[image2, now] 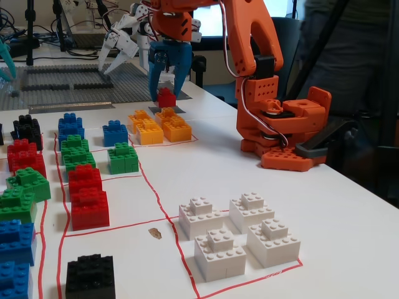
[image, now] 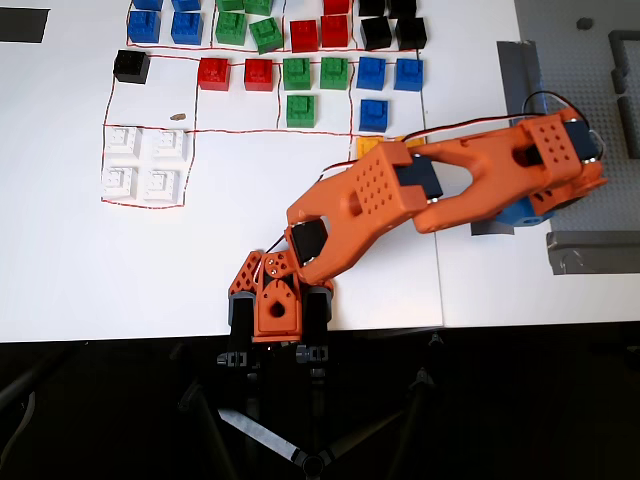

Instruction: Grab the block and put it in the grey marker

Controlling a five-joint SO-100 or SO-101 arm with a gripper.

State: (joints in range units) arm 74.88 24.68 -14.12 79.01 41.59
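Observation:
In the fixed view the red block (image2: 166, 98) is held upright at the small grey marker (image2: 163, 110), just beyond the orange-yellow bricks. My gripper (image2: 168, 87), with blue fingers (image2: 183, 65), hangs straight over it. The jaws are closed on it, and the tips reach down on either side of the block's top. In the overhead view the arm covers the block. Only the blue gripper (image: 522, 216) and a corner of the grey marker (image: 488, 229) show beneath it.
Sorted bricks fill red-outlined fields: orange-yellow (image2: 156, 128), blue (image2: 115, 132), green (image2: 122, 157), red (image2: 87, 199), black (image2: 90, 277), white (image2: 240, 233). A grey studded baseplate (image2: 68, 84) and a white gripper (image2: 121, 40) lie behind. The arm's base (image2: 280, 134) stands to the right. A grey tape strip (image: 595, 252) is nearby.

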